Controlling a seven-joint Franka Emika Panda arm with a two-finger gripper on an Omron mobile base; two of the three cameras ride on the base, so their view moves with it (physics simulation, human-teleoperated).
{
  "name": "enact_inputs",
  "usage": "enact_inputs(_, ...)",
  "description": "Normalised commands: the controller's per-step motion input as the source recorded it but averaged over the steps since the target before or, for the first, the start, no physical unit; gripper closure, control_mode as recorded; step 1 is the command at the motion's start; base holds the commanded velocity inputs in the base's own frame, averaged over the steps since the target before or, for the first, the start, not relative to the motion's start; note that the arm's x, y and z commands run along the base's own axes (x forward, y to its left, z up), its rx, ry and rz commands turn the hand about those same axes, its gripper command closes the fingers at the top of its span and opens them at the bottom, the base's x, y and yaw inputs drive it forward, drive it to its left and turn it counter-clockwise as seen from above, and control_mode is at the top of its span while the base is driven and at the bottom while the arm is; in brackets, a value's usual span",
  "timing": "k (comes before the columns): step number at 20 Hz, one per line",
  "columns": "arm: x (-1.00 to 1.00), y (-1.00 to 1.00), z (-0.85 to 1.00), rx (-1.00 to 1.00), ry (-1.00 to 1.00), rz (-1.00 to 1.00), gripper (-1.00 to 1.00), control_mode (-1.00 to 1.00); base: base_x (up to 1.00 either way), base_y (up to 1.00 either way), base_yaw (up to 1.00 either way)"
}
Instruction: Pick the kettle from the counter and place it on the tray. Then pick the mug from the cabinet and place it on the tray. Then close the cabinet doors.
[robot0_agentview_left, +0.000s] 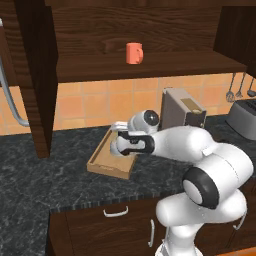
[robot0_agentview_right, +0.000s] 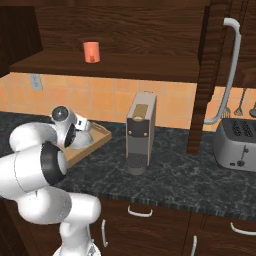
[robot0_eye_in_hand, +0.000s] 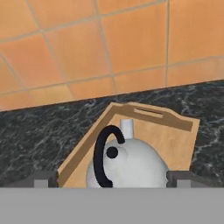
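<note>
1. The kettle (robot0_eye_in_hand: 131, 164) sits inside the light-wood tray (robot0_eye_in_hand: 173, 138), its black loop handle (robot0_eye_in_hand: 104, 157) upright and its short spout toward the tray's far end.
2. The gripper (robot0_eye_in_hand: 113, 179) is spread wide, one dark fingertip (robot0_eye_in_hand: 43, 178) on each side of the kettle, neither touching it; nothing is grasped.
3. The tray lies on the dark speckled counter (robot0_agentview_left: 45, 170), near the orange tiled wall (robot0_eye_in_hand: 109, 43).
4. The white arm (robot0_agentview_left: 200, 160) reaches over the tray (robot0_agentview_left: 107, 165) from the base.
5. The orange-red mug (robot0_agentview_left: 134, 53) stands on the shelf of the open cabinet (robot0_agentview_left: 150, 25), handle to the side.
6. A cabinet door (robot0_agentview_right: 210, 75) with a silver bar handle (robot0_agentview_right: 231, 70) stands swung open.
7. A tall grey coffee machine (robot0_agentview_right: 140, 132) stands on the counter beside the tray (robot0_agentview_right: 92, 142); a toaster (robot0_agentview_right: 237, 145) is further along.
</note>
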Motion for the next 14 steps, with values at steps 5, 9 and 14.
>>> enact_inputs(5,-0.67,0.14,1.00,-0.25,0.20,0.00,-1.00,-1.00,0.00,0.00,0.00)
enact_inputs(9,-0.84,0.00,1.00,-0.16,0.23,0.00,-1.00,-1.00,0.00,0.00,0.00)
enact_inputs(14,-1.00,-0.19,0.70,-0.01,0.11,0.00,-1.00,-1.00,0.00,0.00,0.00)
